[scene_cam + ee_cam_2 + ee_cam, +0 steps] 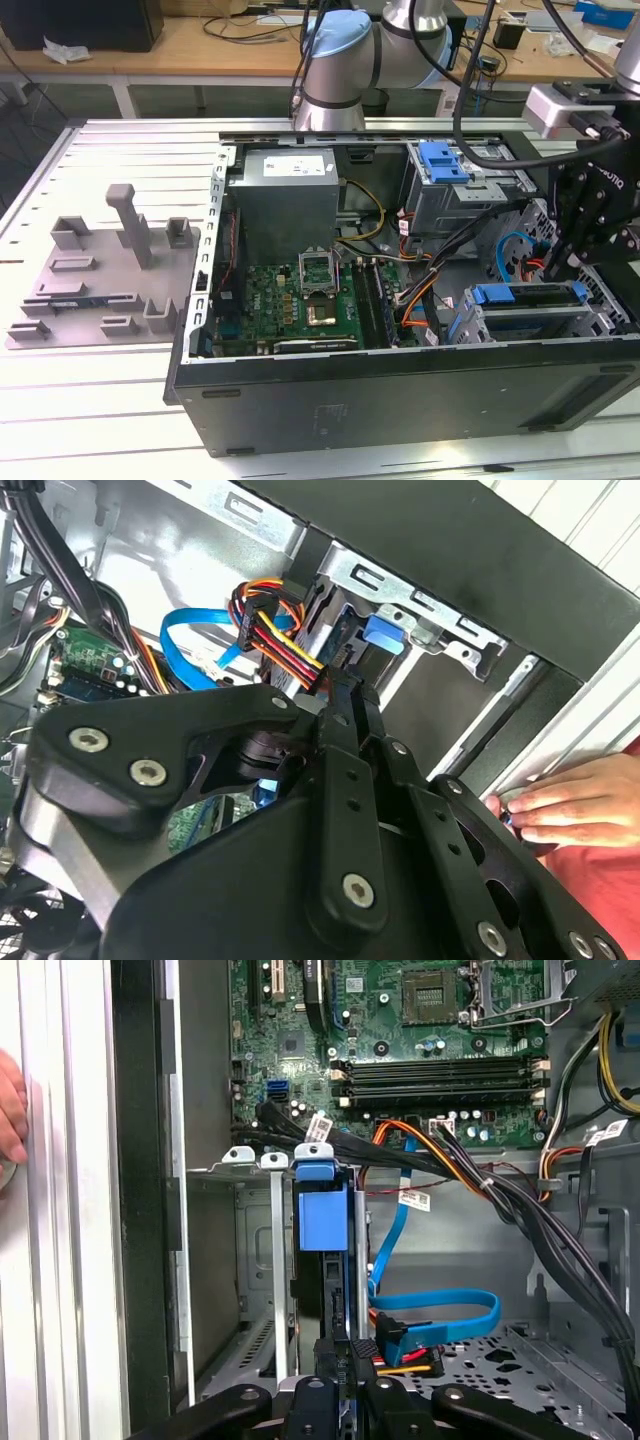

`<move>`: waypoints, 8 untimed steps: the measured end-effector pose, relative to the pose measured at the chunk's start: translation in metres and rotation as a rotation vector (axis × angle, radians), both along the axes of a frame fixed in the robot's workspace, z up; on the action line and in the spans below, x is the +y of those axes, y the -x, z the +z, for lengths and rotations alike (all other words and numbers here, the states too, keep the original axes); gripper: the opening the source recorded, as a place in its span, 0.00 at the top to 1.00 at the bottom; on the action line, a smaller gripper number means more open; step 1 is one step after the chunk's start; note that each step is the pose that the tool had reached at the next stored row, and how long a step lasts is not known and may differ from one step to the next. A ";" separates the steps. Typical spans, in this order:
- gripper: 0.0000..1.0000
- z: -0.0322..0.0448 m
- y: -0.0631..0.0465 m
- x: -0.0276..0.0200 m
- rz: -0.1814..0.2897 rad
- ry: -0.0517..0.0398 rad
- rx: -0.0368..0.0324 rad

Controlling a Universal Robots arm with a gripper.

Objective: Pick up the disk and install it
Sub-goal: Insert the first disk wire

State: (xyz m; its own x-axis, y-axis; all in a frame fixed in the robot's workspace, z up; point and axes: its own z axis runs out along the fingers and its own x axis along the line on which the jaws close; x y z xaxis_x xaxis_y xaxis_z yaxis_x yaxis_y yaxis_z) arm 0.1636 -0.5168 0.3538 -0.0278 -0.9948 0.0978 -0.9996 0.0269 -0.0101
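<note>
The disk (322,1215), a drive framed by a blue bracket, stands edge-on in a slot of the silver drive cage (255,1260) inside the open computer case. In the exterior view the disk (530,294) sits in the cage at the case's front corner, on the exterior view's right. My gripper (345,1355) is directly at its rear end, fingers drawn together to a small gap. In the second wrist view the gripper (345,685) has its tips against the disk (382,632), beside a red, yellow and black cable plug (285,640). The gripper (556,268) hangs just above that cage.
A blue data cable (440,1310) and bundled black wires (500,1200) run close beside the cage. A person's hand (560,805) is beside the case. A second cage with a blue handle (445,160), the power supply (285,200) and a grey fixture tray (100,280) lie farther off.
</note>
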 end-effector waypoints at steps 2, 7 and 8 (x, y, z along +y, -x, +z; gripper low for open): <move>0.83 -0.0008 0.000 0.0000 0.003 0.0000 0.0000; 0.83 -0.0030 0.000 0.0000 0.005 0.0001 0.0000; 0.83 -0.0033 0.000 0.0000 0.005 0.0001 0.0000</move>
